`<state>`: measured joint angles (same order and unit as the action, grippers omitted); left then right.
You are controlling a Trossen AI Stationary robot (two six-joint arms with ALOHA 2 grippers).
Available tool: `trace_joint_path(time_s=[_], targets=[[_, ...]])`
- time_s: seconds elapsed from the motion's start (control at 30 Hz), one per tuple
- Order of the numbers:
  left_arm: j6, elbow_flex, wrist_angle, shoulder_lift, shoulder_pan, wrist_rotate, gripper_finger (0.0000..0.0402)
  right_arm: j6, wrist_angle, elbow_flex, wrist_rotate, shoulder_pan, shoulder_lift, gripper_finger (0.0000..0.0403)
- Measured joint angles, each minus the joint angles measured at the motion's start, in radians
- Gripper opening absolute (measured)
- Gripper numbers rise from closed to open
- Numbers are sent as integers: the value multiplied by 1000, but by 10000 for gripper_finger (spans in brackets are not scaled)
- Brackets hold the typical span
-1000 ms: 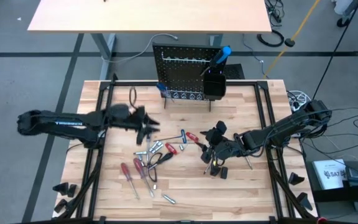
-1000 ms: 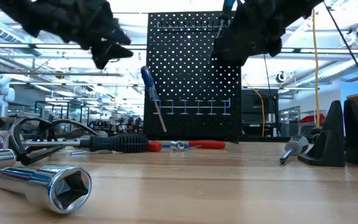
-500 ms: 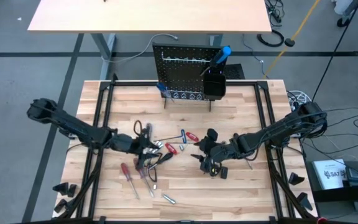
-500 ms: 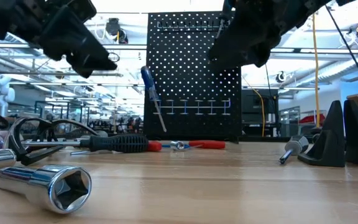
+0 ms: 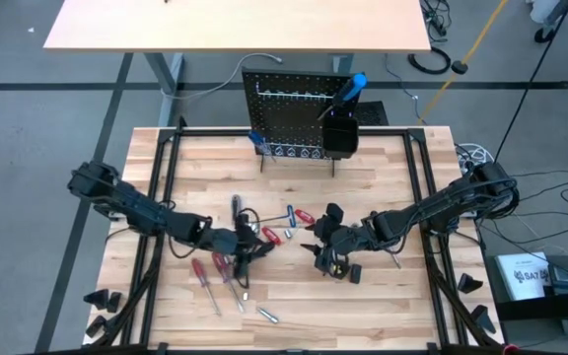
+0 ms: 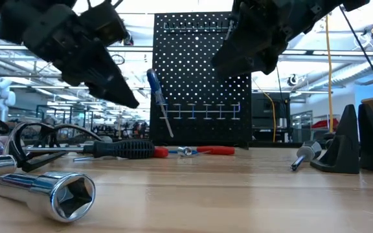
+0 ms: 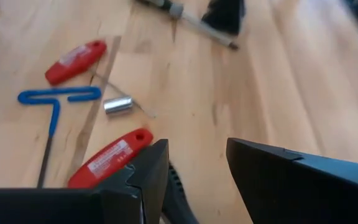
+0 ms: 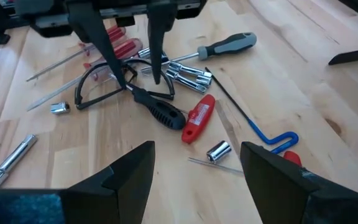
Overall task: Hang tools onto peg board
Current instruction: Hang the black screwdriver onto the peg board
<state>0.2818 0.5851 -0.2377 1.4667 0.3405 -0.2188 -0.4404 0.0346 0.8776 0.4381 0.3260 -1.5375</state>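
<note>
The tools lie loose mid-table: red screwdrivers [image 5: 205, 274], black-framed glasses, a screwdriver with a black ribbed handle [image 8: 164, 116], a blue T hex key [image 5: 288, 211], red-handled keys [image 8: 197, 118] and silver sockets [image 8: 189, 74]. The black peg board [image 5: 294, 118] stands at the far edge, with one blue screwdriver [image 5: 351, 89] in its bin and another [image 6: 158, 97] leaning on its front. My left gripper [image 5: 248, 248] is open, pointing down just above the black-framed glasses. It also shows in the right wrist view [image 8: 129, 56]. My right gripper [image 5: 316, 241] is open and empty, right of the tool pile.
A grey-handled screwdriver [image 8: 229, 46] and a black wedge block [image 5: 355, 274] lie under my right arm. More wedge blocks [image 5: 102, 301] stand at the near corners. A silver socket extension [image 6: 44, 193] lies near the front edge. Black rails [image 5: 156, 197] run along both table sides.
My left gripper has swung toward the near edge, tipped its fingers down and dropped low over the pile of tools. My right gripper has shifted a little toward the table's left. No tool has moved.
</note>
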Motion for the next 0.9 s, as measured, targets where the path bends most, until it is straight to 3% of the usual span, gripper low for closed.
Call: trace_joint_path(time_s=[0.2, 0.37, 0.6, 0.9], targets=[[187, 162, 332, 69, -1, -91, 171, 3, -1, 0, 0, 0, 0, 231], [211, 237, 356, 139, 1, -72, 171, 6, -1, 0, 0, 0, 0, 231], [287, 250, 392, 214, -16, -22, 172, -3, -2, 0, 0, 0, 0, 231], [280, 250, 421, 271, -16, -27, 216, -3, -1, 0, -2, 1, 0, 231]])
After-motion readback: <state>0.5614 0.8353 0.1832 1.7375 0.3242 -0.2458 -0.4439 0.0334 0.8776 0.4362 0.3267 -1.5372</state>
